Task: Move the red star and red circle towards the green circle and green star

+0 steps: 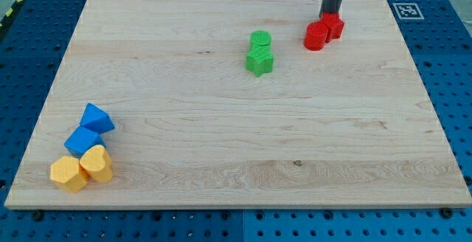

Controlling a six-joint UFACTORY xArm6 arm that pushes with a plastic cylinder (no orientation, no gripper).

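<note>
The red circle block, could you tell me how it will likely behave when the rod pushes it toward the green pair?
The red circle looks squat and flat-bottomed, so it should slide, not tip. It touches the red star, so both probably move together. My tip sits at the star's far edge; an off-centre push may turn them.

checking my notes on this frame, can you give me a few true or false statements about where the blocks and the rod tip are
1. My tip is at the top side of the red pair, right by the red star. True.
2. The red circle sits apart from the red star. False: the two touch, the circle at the star's lower left.
3. The green circle is just above the green star in the view. True.
4. The red blocks already touch the green ones. False: bare board lies between the pairs, the reds to the view's right.
5. The blue and yellow blocks cluster at the view's top right. False: the blue blocks and yellow blocks are at the bottom left.
</note>
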